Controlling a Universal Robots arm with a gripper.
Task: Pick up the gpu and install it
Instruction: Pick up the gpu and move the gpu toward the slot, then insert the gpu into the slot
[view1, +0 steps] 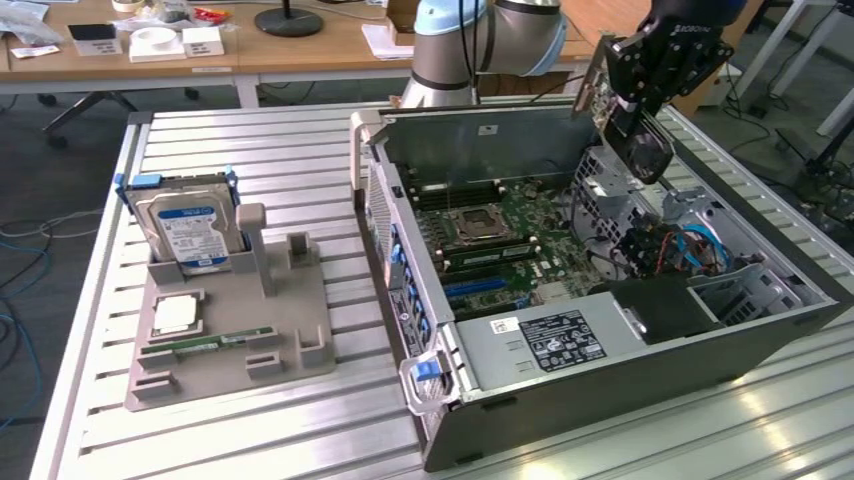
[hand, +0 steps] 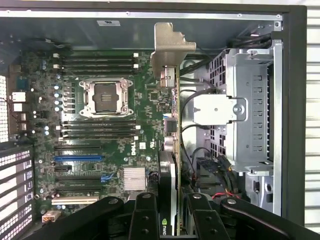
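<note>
The gpu (view1: 638, 140) hangs in the air over the far right part of the open computer case (view1: 574, 400), its silvery end bracket (view1: 587, 85) toward the exterior view's left. My gripper (view1: 657, 75) is shut on the card from above. In the wrist view the gpu (hand: 172, 125) is seen edge-on between the black fingers (hand: 145, 215), with its bracket (hand: 167, 45) at the far end. It floats above the motherboard (hand: 110, 125), near the board's edge beside the drive cage (hand: 250, 110). The expansion slots, one of them blue (hand: 77, 158), lie off to the side of the card.
At the exterior view's left, a grey holder (view1: 300, 345) carries a silver hard drive (view1: 194, 225) standing upright, a processor chip (view1: 178, 315) and a narrow green memory stick (view1: 214, 345). Cables (view1: 674, 245) fill the case's right side. The slatted metal table (view1: 267, 150) runs all around.
</note>
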